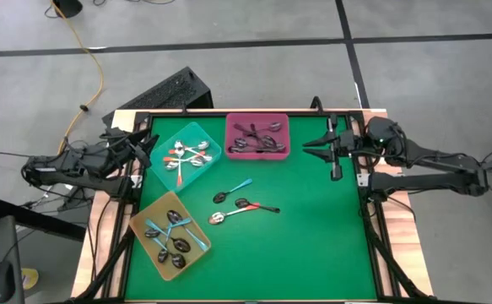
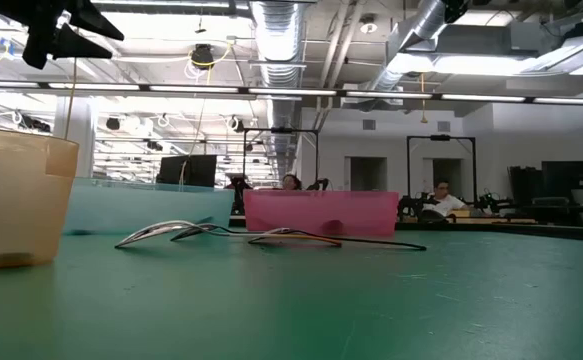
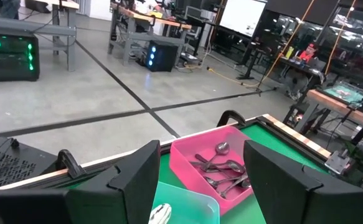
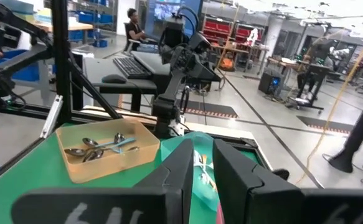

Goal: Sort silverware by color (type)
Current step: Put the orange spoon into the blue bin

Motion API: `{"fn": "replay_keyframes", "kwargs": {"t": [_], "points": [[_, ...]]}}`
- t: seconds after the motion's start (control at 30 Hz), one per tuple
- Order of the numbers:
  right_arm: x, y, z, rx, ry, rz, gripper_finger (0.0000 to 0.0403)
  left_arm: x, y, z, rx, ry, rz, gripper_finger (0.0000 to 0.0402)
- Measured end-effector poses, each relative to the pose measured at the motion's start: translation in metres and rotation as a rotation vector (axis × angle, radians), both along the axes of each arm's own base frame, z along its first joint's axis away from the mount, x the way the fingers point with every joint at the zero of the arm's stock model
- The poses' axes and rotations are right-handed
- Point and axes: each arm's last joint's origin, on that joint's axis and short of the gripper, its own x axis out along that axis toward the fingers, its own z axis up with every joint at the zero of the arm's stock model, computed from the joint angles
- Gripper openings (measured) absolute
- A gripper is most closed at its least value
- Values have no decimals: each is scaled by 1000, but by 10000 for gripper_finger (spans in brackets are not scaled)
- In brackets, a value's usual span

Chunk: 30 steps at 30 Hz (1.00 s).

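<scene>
On the green counter (image 1: pixel 313 236), three trays stand at the left and rear: a yellow tray (image 1: pixel 143 223) with blue-handled spoons, a teal tray (image 1: pixel 213 141) with orange-handled spoons, and a pink tray (image 1: pixel 257 118) with dark spoons. Three loose spoons (image 1: pixel 242 203) lie mid-counter. Left tool (image 1: pixel 144 152) hangs beside the teal tray, fingers spread, empty. Right tool (image 1: pixel 313 145) hangs near the pink tray, fingers nearly together, empty.
</scene>
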Motion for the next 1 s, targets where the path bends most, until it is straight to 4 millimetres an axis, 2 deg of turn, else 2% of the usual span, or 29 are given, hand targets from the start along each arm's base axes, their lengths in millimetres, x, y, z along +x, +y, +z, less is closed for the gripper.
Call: {"fn": "replay_keyframes", "kwargs": {"t": [0.27,0.53,0.8,1.0], "points": [[5,-1,-2,-2,7,17,84,0,0,-2,9,23,8,219],[5,-1,-2,-5,9,16,84,4,-1,-25,-16,42,-10,219],[9,-1,-4,39,24,21,84,-6,0,-31,-37,-84,-60,219],[21,0,-7,102,26,45,84,-12,0,-43,-26,-149,-70,219]]}}
